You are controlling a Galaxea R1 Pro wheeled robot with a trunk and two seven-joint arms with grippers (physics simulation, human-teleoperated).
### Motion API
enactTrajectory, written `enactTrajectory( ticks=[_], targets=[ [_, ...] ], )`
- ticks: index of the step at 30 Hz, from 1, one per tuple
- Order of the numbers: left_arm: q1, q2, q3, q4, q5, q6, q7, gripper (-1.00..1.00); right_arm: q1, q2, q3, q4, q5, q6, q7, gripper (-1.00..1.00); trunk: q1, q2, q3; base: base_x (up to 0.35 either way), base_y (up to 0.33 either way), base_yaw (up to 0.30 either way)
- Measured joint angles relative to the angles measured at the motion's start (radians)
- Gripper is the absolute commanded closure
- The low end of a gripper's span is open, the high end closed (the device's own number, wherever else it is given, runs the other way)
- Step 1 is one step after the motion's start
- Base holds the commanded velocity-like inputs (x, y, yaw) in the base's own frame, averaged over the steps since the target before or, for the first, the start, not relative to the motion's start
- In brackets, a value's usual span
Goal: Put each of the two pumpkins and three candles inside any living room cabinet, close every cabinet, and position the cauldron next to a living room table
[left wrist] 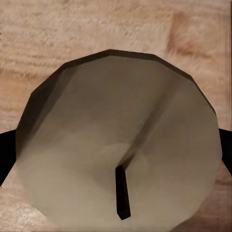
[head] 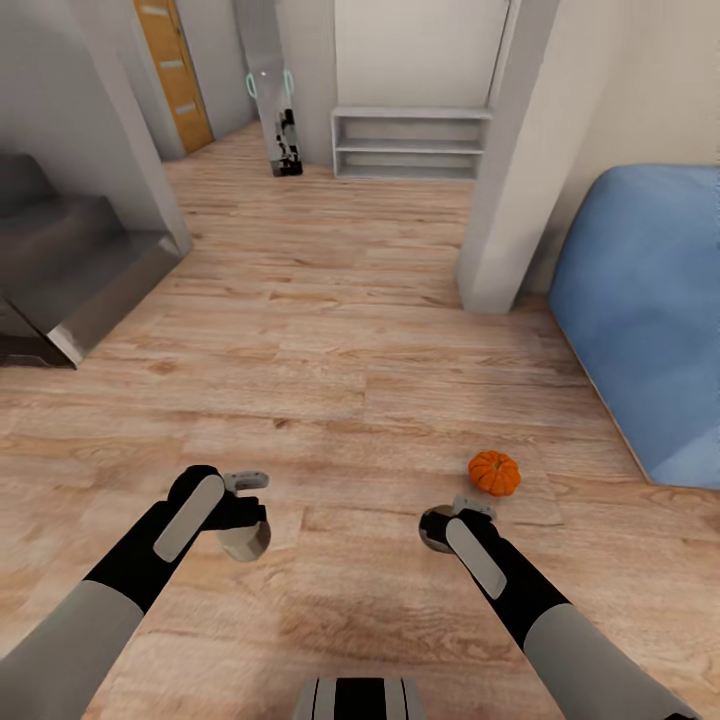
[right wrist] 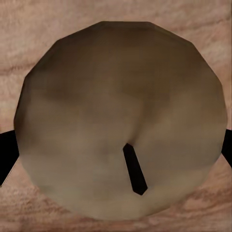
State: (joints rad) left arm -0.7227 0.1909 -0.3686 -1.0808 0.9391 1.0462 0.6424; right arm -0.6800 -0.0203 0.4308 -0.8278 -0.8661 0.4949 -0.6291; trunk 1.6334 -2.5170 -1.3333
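Wood floor [head: 330, 330] runs ahead of you toward a white shelf [head: 410, 143] and a blue sofa [head: 650, 310]. Your left claw [head: 243, 522] is clamped on a candle [left wrist: 118, 150], and your right claw [head: 452, 522] on another candle [right wrist: 121, 116], both held just above the floor. One pumpkin [head: 494, 472] sits on the floor just beyond your right claw. Judging by this, nothing carried is stowed yet; you have no cabinet ahead.
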Motion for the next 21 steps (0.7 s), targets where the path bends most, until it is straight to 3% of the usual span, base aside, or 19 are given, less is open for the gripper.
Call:
enactTrajectory(
  ticks=[11, 21],
  targets=[
    [0.001, 0.0, 0.005, -0.002, 0.0, 0.0, -0.003, 1.0, 0.0, 0.0, 0.0, 0.0, 0.0, 0.0, 0.001, 1.0, -0.005, 0.003, 0.045, 0.0, 0.0, 0.013],
    [0.004, 0.0, 0.007, -0.01, 0.001, 0.0, 0.0, 1.0, 0.0, 0.001, 0.0, -0.008, -0.002, 0.0, 0.003, 1.0, -0.009, 0.005, 0.09, 0.0, 0.0, 0.225]
  ],
)
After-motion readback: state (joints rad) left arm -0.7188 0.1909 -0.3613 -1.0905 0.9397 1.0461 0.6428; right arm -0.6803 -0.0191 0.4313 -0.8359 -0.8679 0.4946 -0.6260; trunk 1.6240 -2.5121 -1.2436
